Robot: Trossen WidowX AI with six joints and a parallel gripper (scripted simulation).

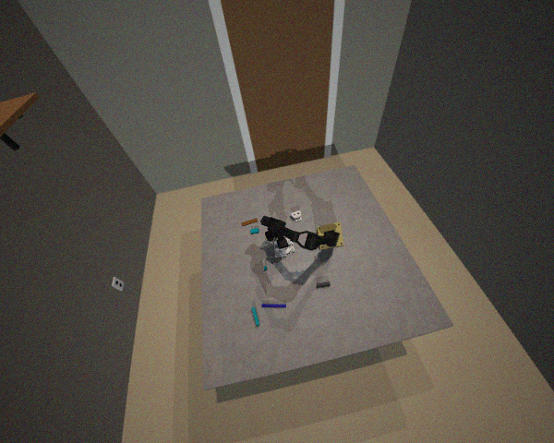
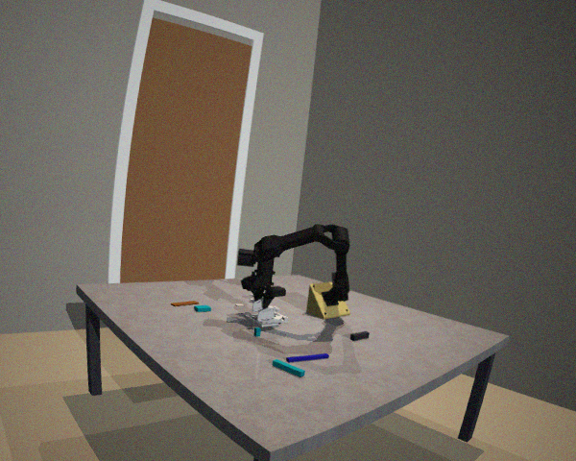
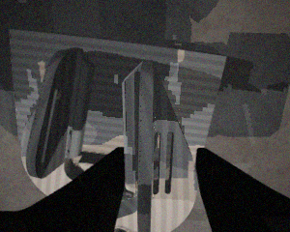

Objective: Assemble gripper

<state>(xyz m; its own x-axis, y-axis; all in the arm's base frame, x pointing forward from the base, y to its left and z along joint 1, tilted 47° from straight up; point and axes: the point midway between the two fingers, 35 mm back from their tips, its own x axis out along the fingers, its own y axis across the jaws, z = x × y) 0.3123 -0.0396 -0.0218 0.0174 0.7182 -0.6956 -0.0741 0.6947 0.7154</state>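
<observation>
My gripper (image 1: pixel 281 245) (image 2: pixel 265 304) (image 3: pixel 160 156) points down over the gripper base and is shut on a pale grey jaw (image 3: pixel 144 121) with long slots, which stands edge-up between the fingers. The white gripper base (image 3: pixel 203 87) (image 2: pixel 275 318) lies on the table under it. The other jaw (image 3: pixel 58 121) is at the left over the base in the wrist view. The fingers and held jaw hide much of the base; pins and gear teeth cannot be made out. The white housing plate (image 1: pixel 295 216) with two dark holes lies on the table behind the arm.
A yellow wedge (image 1: pixel 337 229) (image 2: pixel 318 303) stands at the arm's foot. Around lie an orange bar (image 1: pixel 249 221), a teal block (image 1: pixel 254 231), a small teal piece (image 1: pixel 265 268), a blue bar (image 1: pixel 273 305), a teal bar (image 1: pixel 255 317) and a black block (image 1: pixel 322 284).
</observation>
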